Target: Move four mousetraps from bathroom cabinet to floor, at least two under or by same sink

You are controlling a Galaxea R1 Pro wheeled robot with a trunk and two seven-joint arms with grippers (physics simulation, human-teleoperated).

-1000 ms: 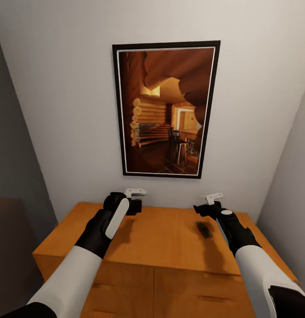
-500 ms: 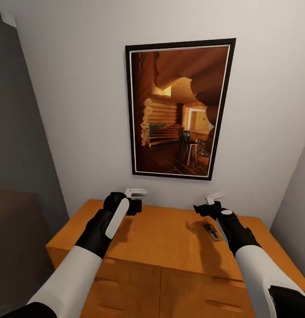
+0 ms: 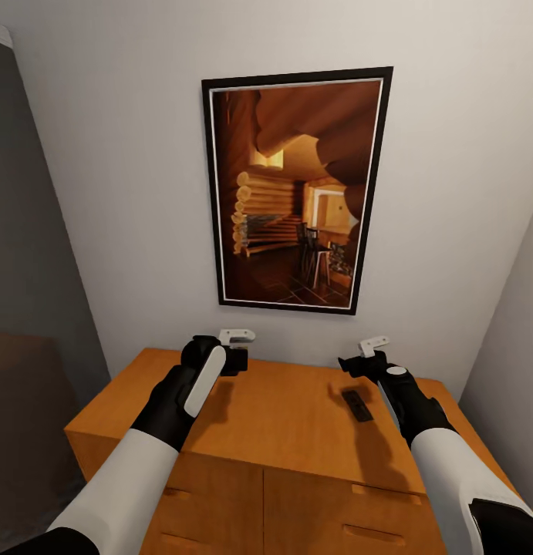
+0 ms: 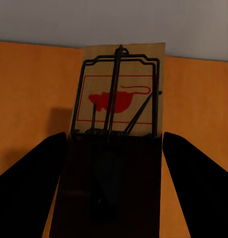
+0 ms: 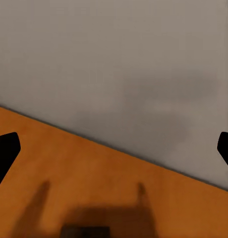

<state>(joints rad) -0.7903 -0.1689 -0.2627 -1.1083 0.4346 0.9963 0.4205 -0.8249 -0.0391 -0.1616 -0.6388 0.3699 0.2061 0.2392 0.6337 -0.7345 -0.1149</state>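
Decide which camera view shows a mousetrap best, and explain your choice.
The left wrist view: the mousetrap sits between the left claw's fingers, showing its wire parts and red mouse print. In the head view, the left claw hides it; another mousetrap lies small and dark on the cabinet. The right wrist view shows only a dark edge.

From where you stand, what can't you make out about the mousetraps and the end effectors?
- Mousetrap, left wrist view: near end in dark shadow; grip on it unclear.
- Dark flat item on the cabinet, head view: too small to identify.
- Right end effector, right wrist view: fingertips cut off by both edges.
- Cabinet drawers: closed, contents hidden.
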